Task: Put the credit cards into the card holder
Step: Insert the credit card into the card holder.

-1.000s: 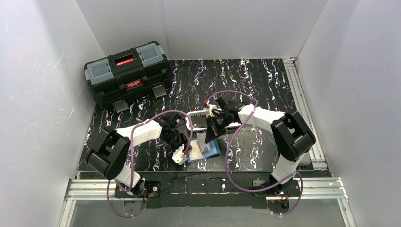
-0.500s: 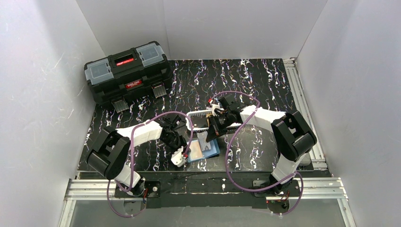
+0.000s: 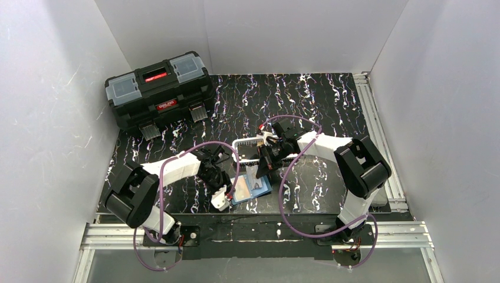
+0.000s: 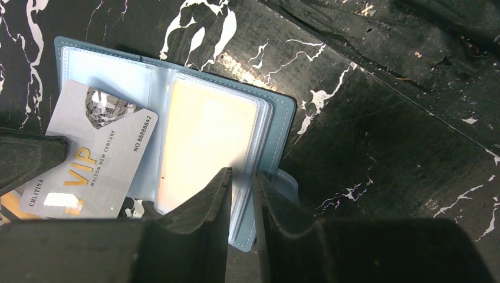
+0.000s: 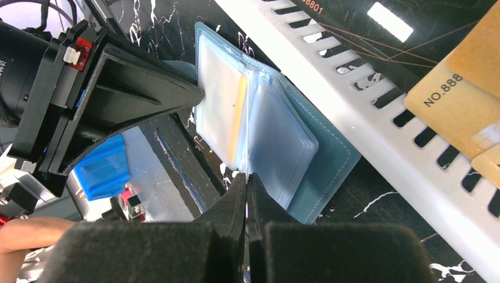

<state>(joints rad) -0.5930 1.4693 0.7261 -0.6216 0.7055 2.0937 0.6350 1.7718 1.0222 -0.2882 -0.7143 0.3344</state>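
Just ahead of the left claw [image 4: 243,183], the card holder [image 4: 282,127] lies open and flat on the table [image 4: 383,177], its near edge at the claw's tips. The orange card [image 4: 206,141] sits inside the clear sleeve straight in front of that claw.

Ahead and to the left in that claw's own view, the pale card [image 4: 97,156] is held above the holder's other page. One end overlaps the page and the other hangs out past the holder's edge. Its long axis slants from that outer end toward the fold.

The right claw [image 5: 246,180] holds this card. A dark tip, probably its own, covers the card's outer corner. Its jaws are closed on the card, seen edge-on as a thin line between them.

The left claw's jaws stand a narrow slit apart over the sleeve's near edge. Whether they pinch the plastic cannot be told.

The coming push probably needs the card squared to a sleeve mouth first.

Beyond the right claw, the white basket [image 5: 365,100] holds tan cards [image 5: 454,97]. The black toolbox [image 3: 159,88] stands well apart from both claws.
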